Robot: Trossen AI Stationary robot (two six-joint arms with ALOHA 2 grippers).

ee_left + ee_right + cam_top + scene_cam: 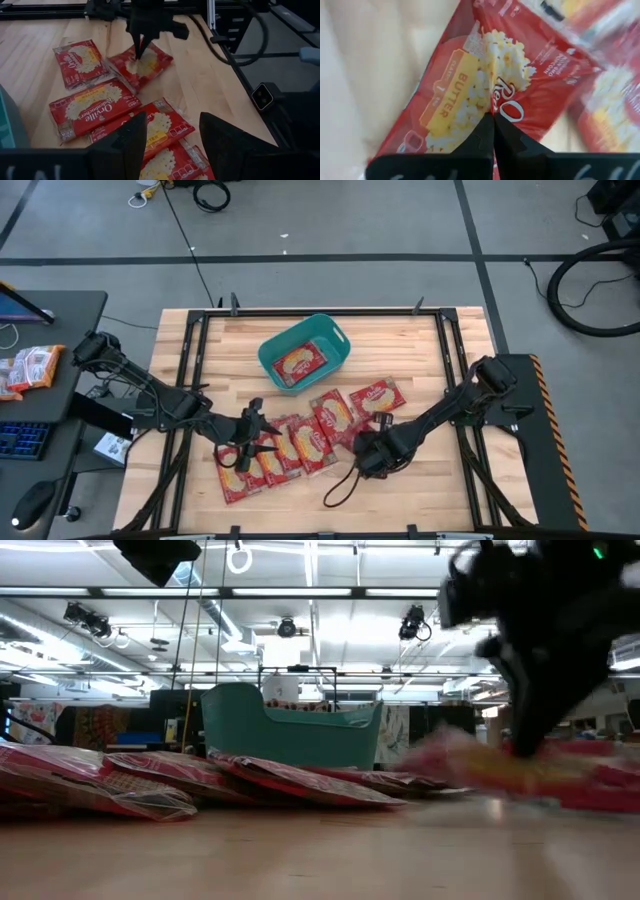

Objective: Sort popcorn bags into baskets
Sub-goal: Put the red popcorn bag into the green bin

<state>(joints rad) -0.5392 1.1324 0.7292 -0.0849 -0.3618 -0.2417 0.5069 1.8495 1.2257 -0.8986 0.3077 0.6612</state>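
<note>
Several red popcorn bags (300, 445) lie overlapping in a row on the wooden table; one more lies inside the teal basket (335, 338), which stands farther back. My right gripper (493, 120) is shut on one popcorn bag (455, 95) at the row's right end; the left wrist view shows it too (141, 50). My left gripper (172, 145) is open and hovers over the row's left part (252, 442), touching nothing. In the low view the basket (290, 730) stands behind the bags, and the right gripper (530, 735) is blurred. My right gripper pinches the popcorn bag between its two fingers at the cream-yellow picture in the middle (482, 102), where the film puckers up. The fingers come from above, pointing down (142, 40). Whether the bag is clear of the table, I cannot tell.
A black metal frame runs round the table's edges (320, 311). A cable loop hangs below the right arm near the near edge (340, 488). Bare wood lies left of the basket (215, 350). A side desk with paler packets stands at the left (30, 368).
</note>
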